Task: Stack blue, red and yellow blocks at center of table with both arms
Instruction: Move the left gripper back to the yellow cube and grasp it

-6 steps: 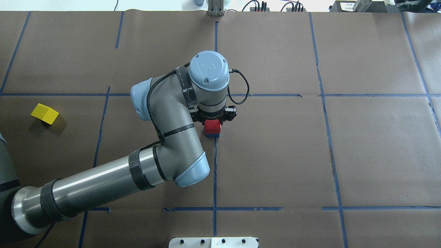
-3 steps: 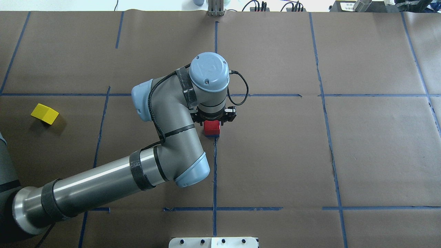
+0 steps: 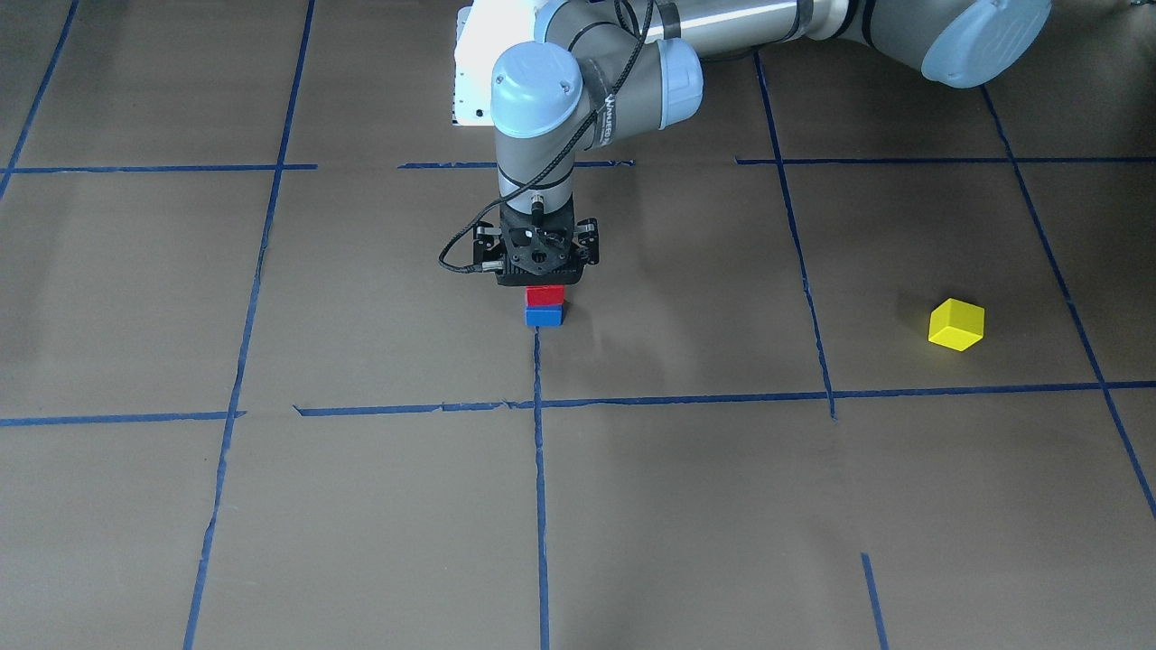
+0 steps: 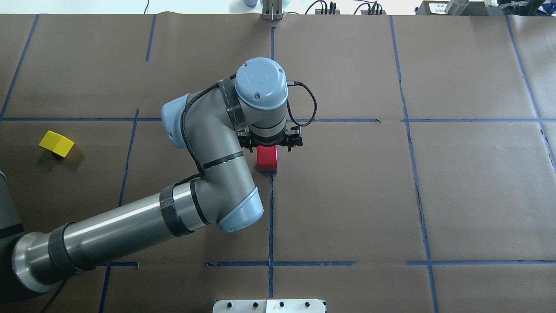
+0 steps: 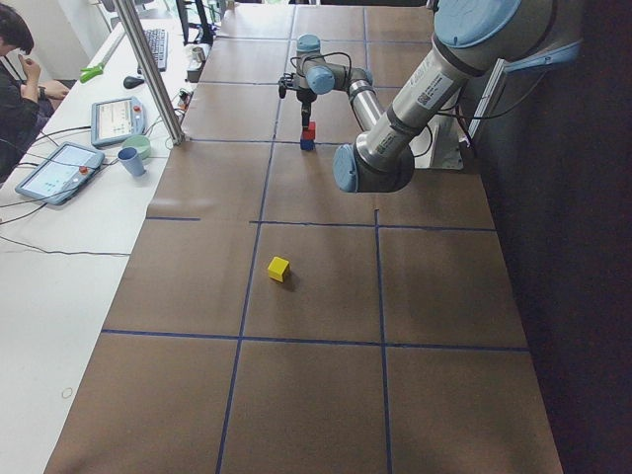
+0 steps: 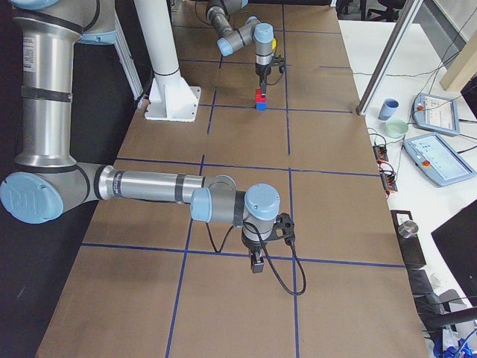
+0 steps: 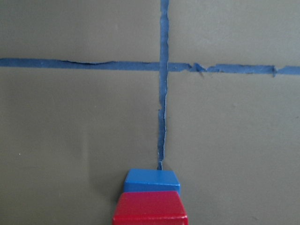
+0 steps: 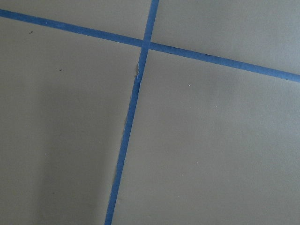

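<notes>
One blue block (image 3: 545, 316) under red block (image 3: 545, 294) frontally, overhead nearly hidden.

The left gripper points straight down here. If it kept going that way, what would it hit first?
The red block, stacked on the blue block, lies directly beneath the left gripper, so it would be met first. How much gap remains above it is hard to judge.

Just above mid-frame in the front-facing view, a red block (image 3: 545, 294) tops a blue block (image 3: 545, 316). A yellow block (image 3: 956, 324) shows at the right. The table (image 3: 813, 506) is plain brown, gridded with blue tape lines (image 3: 538, 469). The left arm (image 3: 538, 144) is grey with pale blue caps and a black cable (image 3: 456, 254).
</notes>
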Controlling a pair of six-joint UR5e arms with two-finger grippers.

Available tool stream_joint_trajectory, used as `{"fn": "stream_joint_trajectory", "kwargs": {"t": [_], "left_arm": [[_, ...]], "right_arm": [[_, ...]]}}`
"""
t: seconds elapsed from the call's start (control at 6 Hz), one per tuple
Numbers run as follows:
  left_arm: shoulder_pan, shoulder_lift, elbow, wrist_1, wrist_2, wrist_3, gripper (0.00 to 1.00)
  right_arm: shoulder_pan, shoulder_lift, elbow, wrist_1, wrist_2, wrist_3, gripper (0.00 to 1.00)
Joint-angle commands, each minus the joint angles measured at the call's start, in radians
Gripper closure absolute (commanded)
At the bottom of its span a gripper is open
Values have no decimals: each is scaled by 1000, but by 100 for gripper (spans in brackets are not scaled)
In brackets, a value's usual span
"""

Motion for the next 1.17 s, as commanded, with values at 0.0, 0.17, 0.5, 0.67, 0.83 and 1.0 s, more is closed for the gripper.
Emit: {"fn": "stream_joint_trajectory", "kwargs": {"t": [0.0,0.17,0.5,0.67,0.83,1.0], "left_arm": [[-78,86,-105,20,-71,110,0],[-132,211,-200,20,-93,219,0],[-289,443,-307,0,-185,573,0],[-392,546,-304,-22,-217,766,0],[-501,648,-286,-76,-308,949,0],[-559,736,-286,-88,-321,1064,0]], "right_arm": [[0,0,0,0,0,0,0],[-2,0,0,0,0,0,0],[-2,2,1,0,0,0,0],[0,2,1,0,0,0,0],[0,0,-2,0,0,-3,0],[0,0,-2,0,-2,-4,0]]}}
